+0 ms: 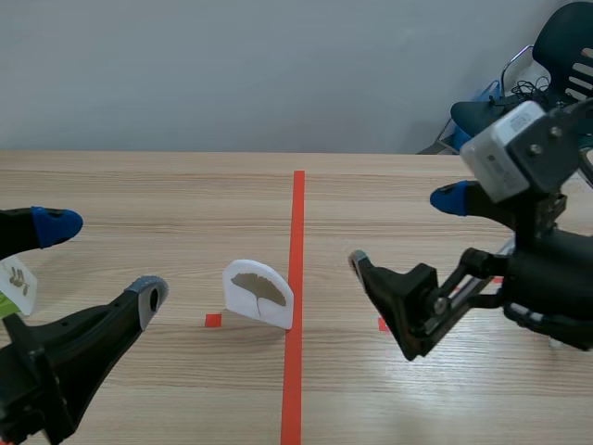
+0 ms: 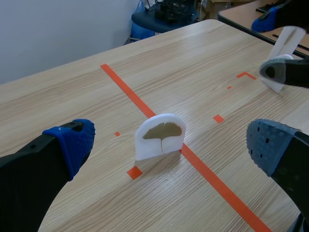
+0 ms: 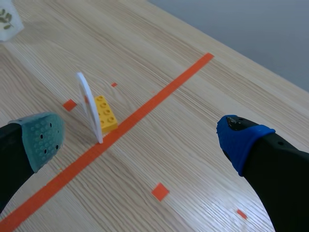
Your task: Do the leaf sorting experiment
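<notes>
So the white leaf card (image 1: pixel 258 295) is standing upright on the bench (image 1: pixel 139 204), right up against the long red tape line (image 1: pixel 297 278), with a little yellow brick (image 3: pixel 105 113) touching its back. The left jaws are spread wide with nothing in them, and same for the right jaws. They hang one on each side of the card, not touching it. Another leaf card (image 1: pixel 17 283) sits by the left arm.

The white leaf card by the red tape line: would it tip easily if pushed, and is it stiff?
It probably tips easily: the white leaf card is very thin and stands upright, propped only by a small yellow brick behind it. It looks stiff, since it stands straight without bending. Likely light, so a push may slide it.
</notes>
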You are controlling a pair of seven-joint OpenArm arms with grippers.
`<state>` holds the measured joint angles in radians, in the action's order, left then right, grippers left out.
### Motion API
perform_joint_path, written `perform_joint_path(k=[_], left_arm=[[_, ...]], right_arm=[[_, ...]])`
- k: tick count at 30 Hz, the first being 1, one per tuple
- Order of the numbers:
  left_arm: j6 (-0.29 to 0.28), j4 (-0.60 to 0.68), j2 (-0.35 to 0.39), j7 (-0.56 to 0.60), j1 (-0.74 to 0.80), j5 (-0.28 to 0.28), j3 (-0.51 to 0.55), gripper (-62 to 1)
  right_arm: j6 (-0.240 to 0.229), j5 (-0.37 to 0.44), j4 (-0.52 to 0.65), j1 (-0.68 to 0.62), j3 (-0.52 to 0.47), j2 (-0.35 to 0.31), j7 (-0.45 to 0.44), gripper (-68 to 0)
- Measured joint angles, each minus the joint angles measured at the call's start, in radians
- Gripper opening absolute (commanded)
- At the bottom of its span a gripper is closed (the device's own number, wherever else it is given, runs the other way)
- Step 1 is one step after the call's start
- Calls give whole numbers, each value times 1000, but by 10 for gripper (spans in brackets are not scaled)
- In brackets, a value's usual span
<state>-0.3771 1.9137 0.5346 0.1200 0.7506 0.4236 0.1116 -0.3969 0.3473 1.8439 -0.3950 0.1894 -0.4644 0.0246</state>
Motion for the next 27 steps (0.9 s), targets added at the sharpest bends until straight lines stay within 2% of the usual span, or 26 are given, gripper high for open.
perform_joint_path(k=[4, 7, 12, 16, 20, 22, 23, 24, 27], left_arm=[[0, 0, 0, 0, 0, 0, 0, 14], [0, 0, 0, 0, 0, 0, 0, 14], [0, 0, 0, 0, 0, 0, 0, 14], [0, 0, 0, 0, -1, 0, 0, 14], [0, 0, 0, 0, -1, 0, 0, 14], [0, 0, 0, 0, -1, 0, 0, 14], [0, 0, 0, 0, 0, 0, 0, 14], [0, 0, 0, 0, -1, 0, 0, 14], [0, 0, 0, 0, -1, 0, 0, 14]], right_arm=[[0, -59, -154, 93, 106, 78, -2, 4], [0, -116, -300, 158, 176, 139, -50, 4], [2, -223, -544, 262, 267, 233, -184, 4], [10, -272, -706, 329, 312, 304, -271, 4], [19, -319, -818, 375, 333, 357, -357, 4], [48, -344, -848, 388, 343, 374, -381, 4], [63, -344, -856, 391, 346, 381, -386, -14], [78, -345, -859, 392, 351, 385, -383, -60], [78, -345, -859, 392, 356, 386, -383, -260]])
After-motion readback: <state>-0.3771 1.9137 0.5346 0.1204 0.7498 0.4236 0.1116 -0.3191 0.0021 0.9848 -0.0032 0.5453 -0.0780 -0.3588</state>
